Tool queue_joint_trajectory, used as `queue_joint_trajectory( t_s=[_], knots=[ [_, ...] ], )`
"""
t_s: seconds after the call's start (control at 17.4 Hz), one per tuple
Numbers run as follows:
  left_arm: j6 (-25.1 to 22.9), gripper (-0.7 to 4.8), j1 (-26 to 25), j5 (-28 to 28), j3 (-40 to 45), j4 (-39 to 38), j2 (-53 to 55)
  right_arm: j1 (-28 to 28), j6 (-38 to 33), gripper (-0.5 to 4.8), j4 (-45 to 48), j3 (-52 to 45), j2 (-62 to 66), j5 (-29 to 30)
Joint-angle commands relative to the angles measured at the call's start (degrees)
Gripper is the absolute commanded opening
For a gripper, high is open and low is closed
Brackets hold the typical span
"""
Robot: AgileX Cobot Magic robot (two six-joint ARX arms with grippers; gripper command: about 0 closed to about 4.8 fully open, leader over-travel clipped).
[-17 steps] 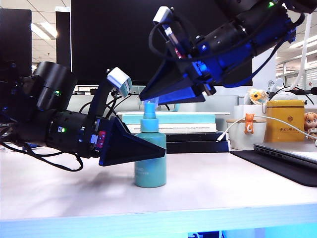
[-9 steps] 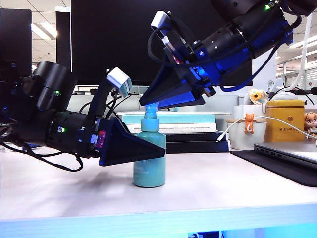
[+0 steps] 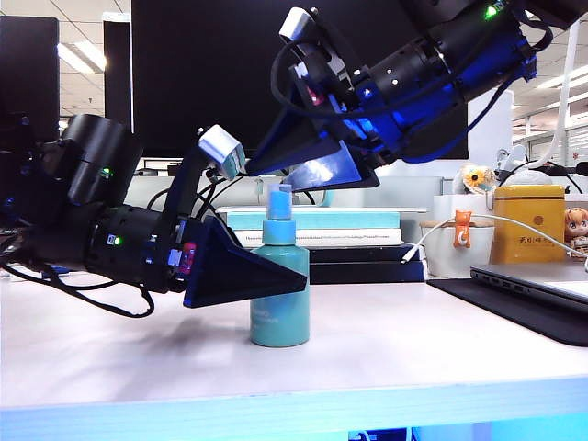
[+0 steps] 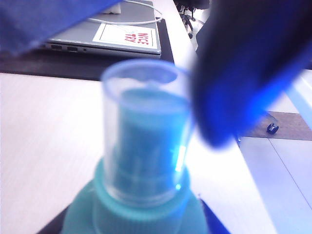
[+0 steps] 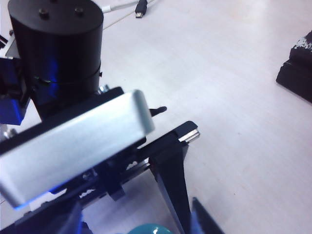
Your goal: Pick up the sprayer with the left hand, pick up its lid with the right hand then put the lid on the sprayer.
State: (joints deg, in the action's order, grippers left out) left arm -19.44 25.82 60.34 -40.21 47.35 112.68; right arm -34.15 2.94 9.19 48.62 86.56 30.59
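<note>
1. Counter (image 3: 386,354): pale surface across the foreground of the exterior view; the sprayer (image 3: 279,303) stands upright on it, slightly left of centre.
2. Sprayer: teal cylinder with a narrow nozzle head. The left wrist view shows its shoulder and head from close above.
3. Left tool (image 3: 266,276): reaches in level from the left side of the exterior view, its dark wedge-shaped fingers clasped about the sprayer's body at mid-height.
4. Lid (image 3: 279,200): clear cap seated over the nozzle head, its lower edge at the teal collar; in the left wrist view (image 4: 142,131) the teal head shows through its wall.
5. Right tool (image 3: 317,163): descends from the upper right, tips just above and beside the lid. Its fingers stand spread and released; none touches the lid in the exterior view.
6. Behind the sprayer: a stack of books (image 3: 349,241), a white cable (image 3: 514,225), a yellow tin (image 3: 528,223) and a closed laptop (image 3: 537,280) on a dark mat at the right.
7. Background: a large dark monitor (image 3: 211,64).
</note>
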Motion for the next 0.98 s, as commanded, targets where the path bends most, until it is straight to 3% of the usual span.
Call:
queue_joint_trajectory(
  t_s=[0.06,0.52,0.57,0.75,0.98],
  knots=[
    [1.86,3.09,0.02,-1.62,-0.11,1.49,-0.20,0.11,0.11,2.77,0.87,0.13,-0.31,-0.07],
    [5.66,3.13,-1.42,-13.49,-0.11,4.46,-0.26,8.35,0.50,2.75,-4.70,0.11,-9.25,-4.13],
    [6.80,3.26,-1.42,-15.47,-0.11,5.90,-0.26,8.72,1.44,2.75,-5.70,0.09,-10.56,-5.86],
    [8.48,4.79,-1.44,-16.24,-0.11,7.04,-0.59,8.74,2.12,2.75,-7.21,0.09,-11.61,-8.02],
    [6.32,4.79,-1.46,-16.02,-0.09,-3.13,-5.29,8.74,1.81,2.75,-7.28,0.09,-15.15,-11.19]
  ],
)
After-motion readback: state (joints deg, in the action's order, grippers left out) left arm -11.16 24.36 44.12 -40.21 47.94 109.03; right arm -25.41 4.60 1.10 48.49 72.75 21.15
